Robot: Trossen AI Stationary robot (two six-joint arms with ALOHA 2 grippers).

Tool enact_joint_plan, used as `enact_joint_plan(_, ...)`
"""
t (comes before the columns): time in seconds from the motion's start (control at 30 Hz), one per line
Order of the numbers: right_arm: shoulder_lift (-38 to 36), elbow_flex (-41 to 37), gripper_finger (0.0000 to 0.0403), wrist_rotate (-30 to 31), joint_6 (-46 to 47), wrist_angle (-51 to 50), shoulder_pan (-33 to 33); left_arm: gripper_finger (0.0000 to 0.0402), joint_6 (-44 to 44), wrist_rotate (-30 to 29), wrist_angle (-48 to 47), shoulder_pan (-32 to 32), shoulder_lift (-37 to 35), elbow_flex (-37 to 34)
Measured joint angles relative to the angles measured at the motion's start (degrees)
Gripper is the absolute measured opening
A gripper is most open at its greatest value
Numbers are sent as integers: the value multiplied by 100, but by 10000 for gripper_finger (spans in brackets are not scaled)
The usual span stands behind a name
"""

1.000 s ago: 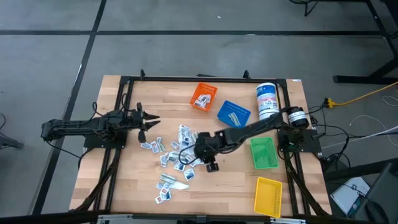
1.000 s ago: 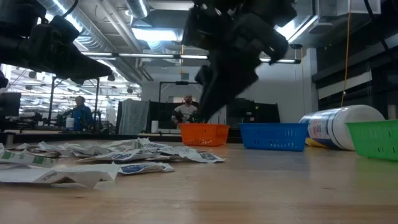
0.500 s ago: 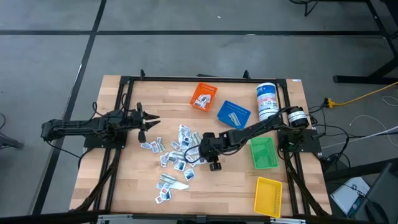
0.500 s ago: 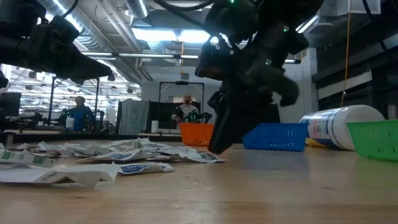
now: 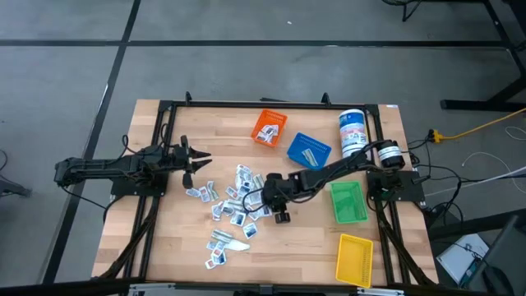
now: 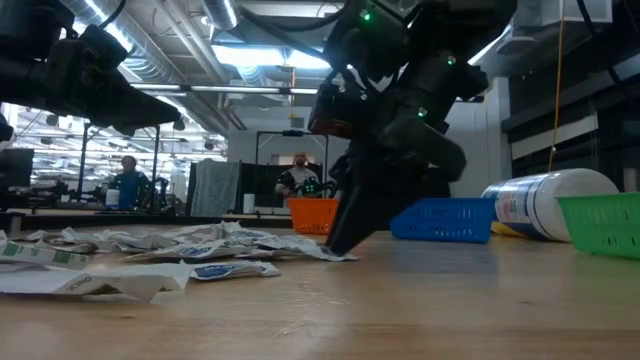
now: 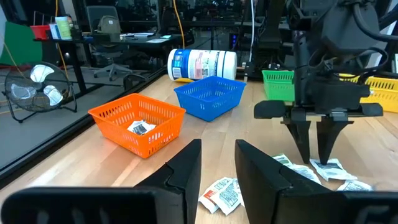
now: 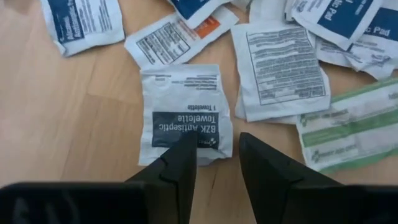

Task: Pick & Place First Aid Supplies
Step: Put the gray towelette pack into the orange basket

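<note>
The first aid supplies [image 5: 234,204] are several small flat white packets scattered on the wooden table's middle, also visible in the low view [image 6: 200,250]. My right gripper [image 5: 265,200] points down at the pile's right edge, open. Its fingers [image 8: 183,158] straddle the near edge of a white and blue antiseptic towelette packet [image 8: 185,115] that lies flat on the table. In the left wrist view my right gripper [image 7: 314,158] stands upright over the packets. My left gripper [image 5: 196,164] hovers open at the table's left, away from the pile. My right gripper comes from above, pointing down, with one finger on each side of the towelette packet's near edge [image 8: 214,152]. The packet lies flat on the table. I cannot tell whether the fingertips touch it.
An orange bin [image 5: 269,127] with a packet inside and a blue bin [image 5: 308,150] stand at the far side. A green bin [image 5: 348,202] and a yellow bin [image 5: 355,259] stand at the right. A white canister [image 5: 352,131] lies on its side. People stand beyond the table.
My right gripper has come down from above the pile until its fingertips reach the table at the pile's right edge, shifting slightly toward the table's right. The packets and my left arm have stayed where they were.
</note>
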Motion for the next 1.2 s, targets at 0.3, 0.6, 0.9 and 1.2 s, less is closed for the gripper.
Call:
enact_joint_plan(0.3,0,2,48,-13,0,-33,-33,93,2,0,0,0,-2,0)
enact_joint_plan(0.6,-90,71,17,-227,-3,-473,-178,93,2,0,0,-2,-2,0)
enact_joint_plan(0.9,-322,751,10,-402,-326,-1688,-432,92,2,0,-9,0,14,0)
enact_joint_plan(1.2,-420,1803,5,-402,-918,-2912,-790,91,2,-6,-2,0,52,0)
